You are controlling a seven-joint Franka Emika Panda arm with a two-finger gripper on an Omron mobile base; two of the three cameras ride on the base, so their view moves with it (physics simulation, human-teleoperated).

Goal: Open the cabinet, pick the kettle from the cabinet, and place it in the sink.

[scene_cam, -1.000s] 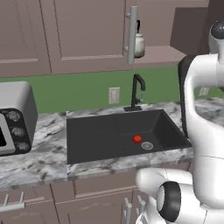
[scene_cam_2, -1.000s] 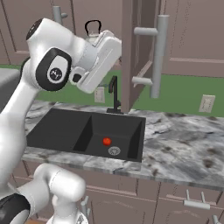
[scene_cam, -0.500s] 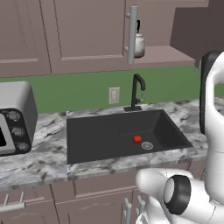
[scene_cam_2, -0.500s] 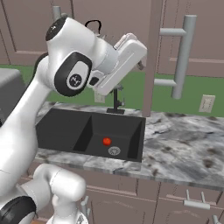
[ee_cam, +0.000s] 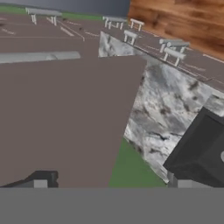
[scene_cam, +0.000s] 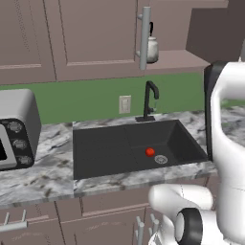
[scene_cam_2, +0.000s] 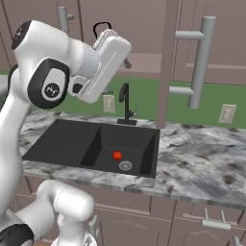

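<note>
The cabinet (scene_cam: 95, 33) hangs above the counter with its right door (scene_cam_2: 169, 62) swung out edge-on, its long grey handle (scene_cam_2: 199, 60) facing right. On the cabinet's bottom shelf stands the small silvery kettle (scene_cam: 151, 49); in the right base view just its black arched handle (scene_cam_2: 101, 26) shows behind my white hand (scene_cam_2: 111, 53). My gripper (ee_cam: 109, 183) is open and holds nothing; its fingertips (ee_cam: 41, 181) are wide apart before a brown door panel (ee_cam: 65, 118). Below lies the dark sink (scene_cam: 110, 148).
A small red ball (scene_cam: 150, 152) lies in the sink beside the drain (scene_cam: 161, 159). The black gooseneck faucet (scene_cam: 150, 98) rises behind the basin. A microwave (scene_cam: 14, 129) stands on the counter (scene_cam_2: 202, 163) at the left. My arm (scene_cam: 229, 143) rises at the right.
My hand swung right toward the open door, then back left and up near the kettle. The door handle in the right base view shifted right. The jaws stayed open.
</note>
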